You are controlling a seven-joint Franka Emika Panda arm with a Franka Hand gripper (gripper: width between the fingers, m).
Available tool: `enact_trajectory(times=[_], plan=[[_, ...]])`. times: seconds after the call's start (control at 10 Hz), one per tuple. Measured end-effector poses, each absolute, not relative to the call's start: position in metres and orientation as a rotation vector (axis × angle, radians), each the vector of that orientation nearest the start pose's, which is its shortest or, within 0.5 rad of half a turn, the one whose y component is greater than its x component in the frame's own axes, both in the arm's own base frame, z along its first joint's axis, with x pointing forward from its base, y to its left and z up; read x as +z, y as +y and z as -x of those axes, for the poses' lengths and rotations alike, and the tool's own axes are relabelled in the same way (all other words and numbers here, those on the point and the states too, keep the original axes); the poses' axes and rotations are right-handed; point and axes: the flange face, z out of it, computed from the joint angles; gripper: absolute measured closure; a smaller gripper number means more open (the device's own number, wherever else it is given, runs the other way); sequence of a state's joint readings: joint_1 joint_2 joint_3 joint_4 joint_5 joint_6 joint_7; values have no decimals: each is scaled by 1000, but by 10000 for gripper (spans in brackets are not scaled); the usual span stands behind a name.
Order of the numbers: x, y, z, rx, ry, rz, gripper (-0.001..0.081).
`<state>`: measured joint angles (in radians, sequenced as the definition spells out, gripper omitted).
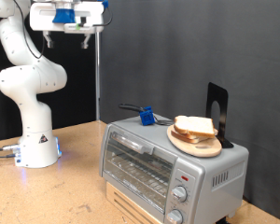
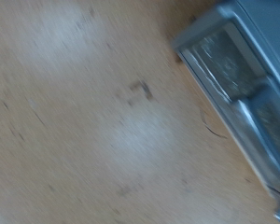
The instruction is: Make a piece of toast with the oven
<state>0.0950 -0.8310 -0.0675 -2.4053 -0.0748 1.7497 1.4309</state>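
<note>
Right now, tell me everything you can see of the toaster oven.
The toaster oven is a small silver box with a shut glass door, a wire rack behind it and two round knobs on its panel. It sits on a wooden block. A wooden plate of bread slices and a blue object rest on top.

Well below the gripper (image 1: 67, 37) spreads a wooden tabletop (image 1: 75, 191), its grain marked by a small dark scuff (image 2: 140, 90); higher than the tabletop and off toward the exterior view's right lie a round wooden plate (image 1: 196, 145) stacked with bread slices (image 1: 195, 128), a small blue object (image 1: 147, 116), and a black upright stand (image 1: 217, 112).
</note>
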Motion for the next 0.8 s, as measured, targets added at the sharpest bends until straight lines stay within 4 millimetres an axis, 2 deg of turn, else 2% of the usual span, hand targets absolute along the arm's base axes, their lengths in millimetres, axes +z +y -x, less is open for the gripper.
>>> enact_trajectory(times=[0.1, 0.2, 0.3, 0.5, 0.7, 0.8], plan=[[594, -5, -324, -260, 1817, 2391, -2], [594, -5, -323, -248, 1835, 2375, -2], [596, -3, -323, -256, 1705, 2392, -2], [585, -9, -326, -297, 1379, 2429, -2], [566, -10, -345, -392, 1093, 2453, -2], [565, -10, -343, -355, 1133, 2451, -2]])
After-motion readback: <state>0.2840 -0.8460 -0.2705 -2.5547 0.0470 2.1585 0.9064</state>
